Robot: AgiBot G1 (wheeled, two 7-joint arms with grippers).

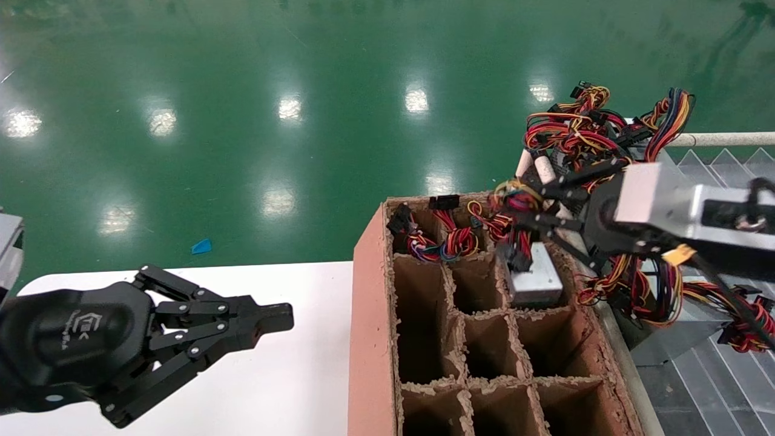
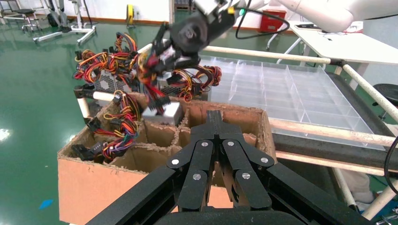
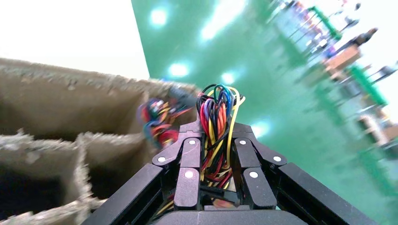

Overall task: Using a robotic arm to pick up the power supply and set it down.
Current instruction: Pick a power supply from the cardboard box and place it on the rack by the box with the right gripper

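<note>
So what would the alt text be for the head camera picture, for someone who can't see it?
The right gripper, shut on a wire bundle, holds a grey power supply over a compartment of a cardboard divider box. The left gripper, shut, hovers over a white table.

A factory floor or industrial robotics test hall is indicated. A glossy green epoxy floor (image 1: 242, 91) is seen, with rows of ceiling lights mirrored in it. A white bench (image 1: 290, 387) is set beside a brown cardboard divider box (image 1: 369, 339), and a rack of clear plastic compartment trays (image 2: 286, 93) is framed by pale tubing (image 2: 263, 54). Wheeled equipment stands (image 2: 61, 23) and a red bin (image 2: 273, 19) are visible along the far wall, and distant workstations are blurred in the right wrist view.
</note>
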